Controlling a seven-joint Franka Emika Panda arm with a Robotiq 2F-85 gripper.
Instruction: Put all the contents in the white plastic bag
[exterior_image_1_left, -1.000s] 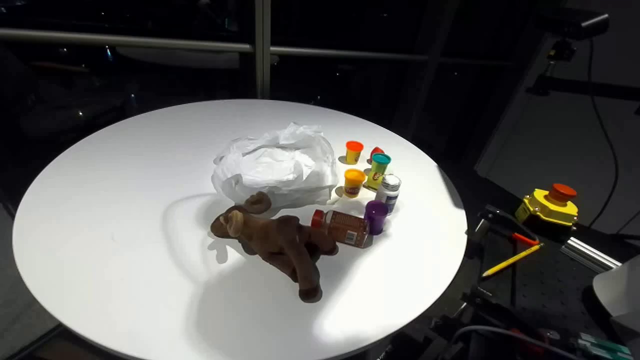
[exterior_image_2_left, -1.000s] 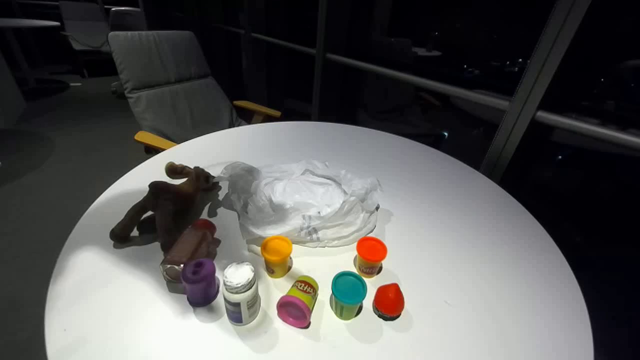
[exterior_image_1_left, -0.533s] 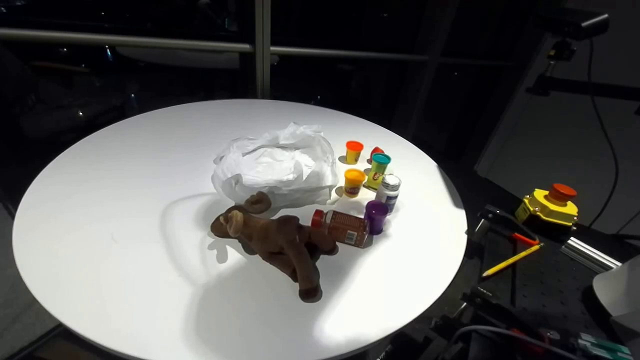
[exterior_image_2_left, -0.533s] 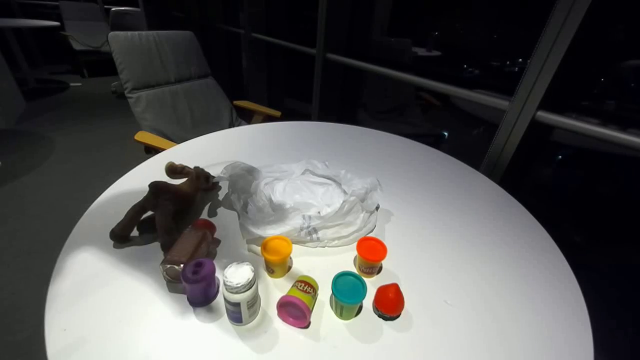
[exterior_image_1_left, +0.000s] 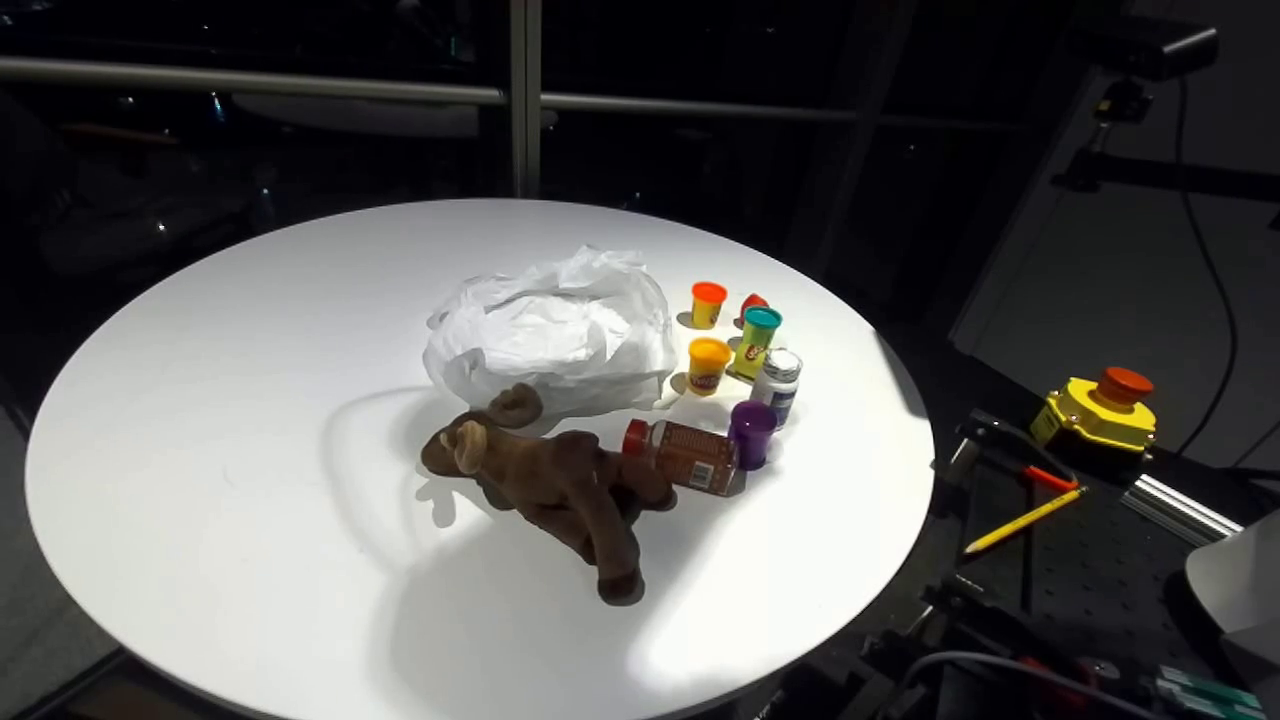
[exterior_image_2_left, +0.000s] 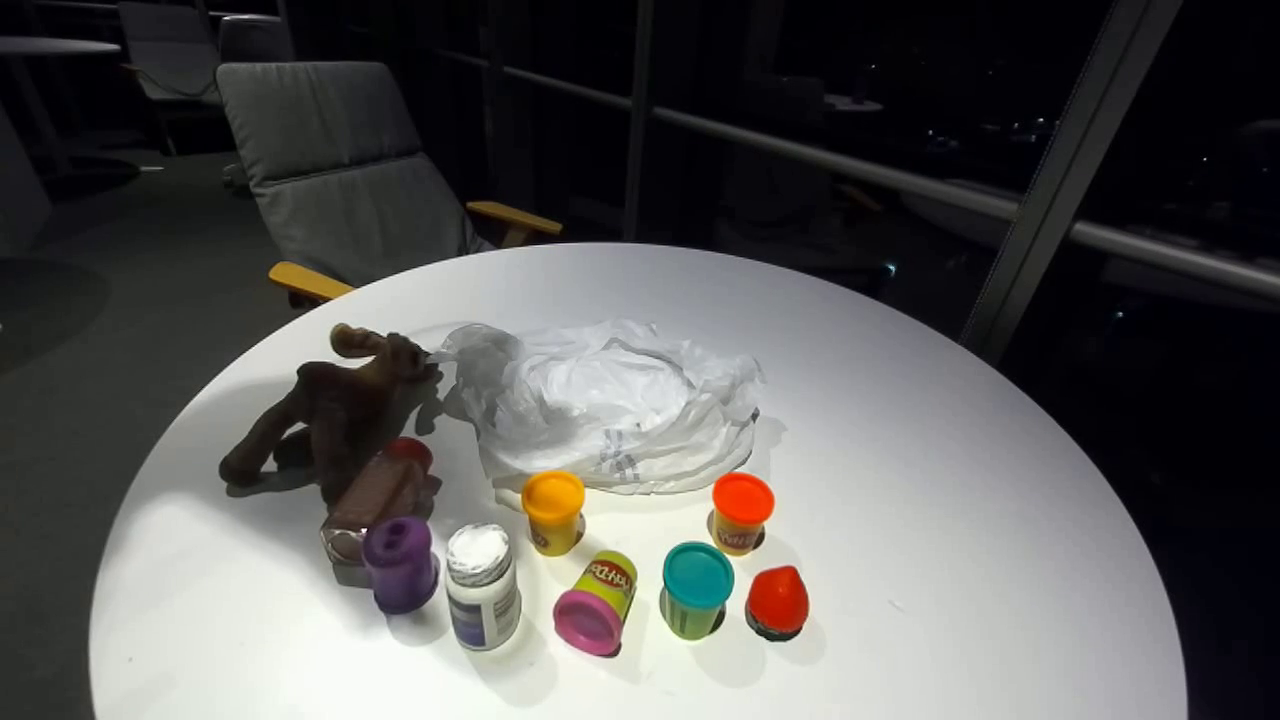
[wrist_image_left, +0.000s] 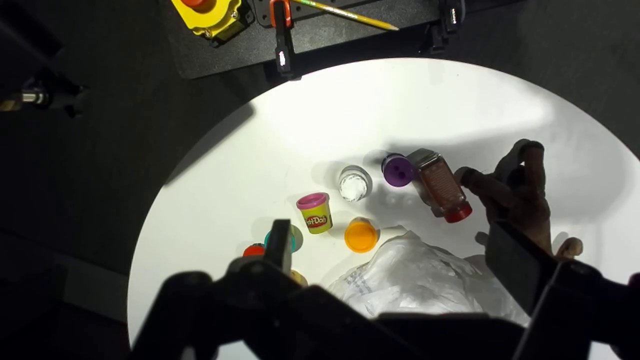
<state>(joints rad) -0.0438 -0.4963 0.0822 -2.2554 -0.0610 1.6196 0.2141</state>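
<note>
The white plastic bag (exterior_image_1_left: 550, 335) lies crumpled with its mouth open on the round table, also in an exterior view (exterior_image_2_left: 615, 400). Around it are a brown plush animal (exterior_image_1_left: 560, 475) and a lying brown bottle (exterior_image_1_left: 692, 460) with a red cap. Near these stand a purple container (exterior_image_2_left: 401, 565), a white bottle (exterior_image_2_left: 483, 590), a yellow-orange-lidded tub (exterior_image_2_left: 553, 512), a teal-lidded tub (exterior_image_2_left: 697, 590) and a red-orange-lidded tub (exterior_image_2_left: 741, 512). A pink-lidded tub (wrist_image_left: 317, 214) lies tipped on one side of the teal-lidded tub, with a red pointed item (exterior_image_2_left: 778, 598) on the other. My gripper (wrist_image_left: 397, 250) is open and empty above the table, outside both exterior views.
The round white table's (exterior_image_1_left: 250, 560) edge curves around everything. A black bench with a yellow box with a red button (exterior_image_1_left: 1100, 410) and a pencil (exterior_image_1_left: 1026, 520) adjoins it. A grey chair (exterior_image_2_left: 330, 170) stands beyond the table, near windows.
</note>
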